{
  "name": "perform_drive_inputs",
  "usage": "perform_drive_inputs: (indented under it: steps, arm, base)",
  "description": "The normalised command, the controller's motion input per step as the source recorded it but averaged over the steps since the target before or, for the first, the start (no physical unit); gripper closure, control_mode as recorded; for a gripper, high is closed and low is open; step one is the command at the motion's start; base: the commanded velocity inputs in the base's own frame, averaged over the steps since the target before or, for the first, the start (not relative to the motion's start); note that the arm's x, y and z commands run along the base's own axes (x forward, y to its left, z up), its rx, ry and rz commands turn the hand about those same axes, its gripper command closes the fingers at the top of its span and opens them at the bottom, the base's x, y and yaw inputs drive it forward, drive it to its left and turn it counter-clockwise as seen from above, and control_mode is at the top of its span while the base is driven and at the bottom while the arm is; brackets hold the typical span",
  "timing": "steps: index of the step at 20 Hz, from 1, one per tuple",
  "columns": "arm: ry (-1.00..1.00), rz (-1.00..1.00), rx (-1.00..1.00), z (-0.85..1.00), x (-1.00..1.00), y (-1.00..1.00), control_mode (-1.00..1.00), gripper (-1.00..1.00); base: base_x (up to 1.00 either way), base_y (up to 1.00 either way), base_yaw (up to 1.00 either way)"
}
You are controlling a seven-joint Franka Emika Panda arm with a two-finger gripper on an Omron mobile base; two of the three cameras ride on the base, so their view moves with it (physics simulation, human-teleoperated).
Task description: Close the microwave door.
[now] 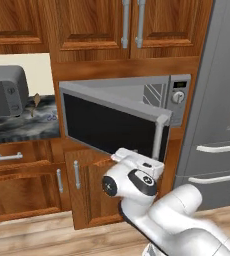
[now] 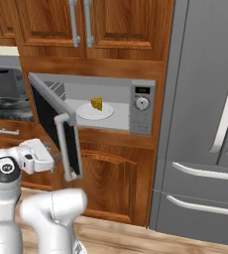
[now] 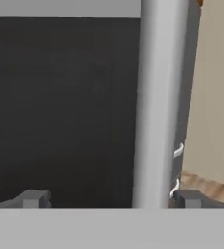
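We judge the step in hand to be the push that swings the door [image 1: 112, 125] shut, and to do it well we should press on the glass face close to the handle [image 1: 159, 137], far from the hinge, and follow the door's arc toward the microwave [image 2: 111, 106] rather than shove straight; pressing flat keeps the fingers from slipping off the bar; going gently at the end should spare the plate [image 2: 94, 111] and the yellow wedge [image 2: 96, 103] inside from a jolt

From left to right: in the left base view the toaster oven [image 1: 4, 90] sits on the counter [image 1: 22, 127], then the door stands wide open, hinged at its left edge, its black window facing us and the silver handle at its free right edge; the control panel with display and knob [image 1: 177, 97] lies just beyond; the fridge [image 1: 219, 100] stands furthest right

In the hand view the gripper [image 3: 111, 199] is spread apart and grasps nothing; its two tips [image 3: 33, 198] sit either side of the handle, the glass just ahead; we cannot tell whether they touch it
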Motion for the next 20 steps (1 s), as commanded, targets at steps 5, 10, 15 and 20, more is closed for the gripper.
perform_drive_inputs:
  steps: [5,10,15,20]
  arm:
    - [0.20,0.28,0.11,0.22,0.67,-0.84,-1.00,-1.00]
    - [0.16,0.32,0.20,0.12,0.56,-0.99,-1.00,-1.00]
    - [0.06,0.22,0.13,0.01,0.51,-0.88,-1.00,-1.00]
    - [0.01,0.06,0.03,0.03,0.49,-0.49,-1.00,-1.00]
  base:
    - [0.00,0.00,0.00]
    - [0.00,0.00,0.00]
    - [0.00,0.00,0.00]
    - [0.00,0.00,0.00]
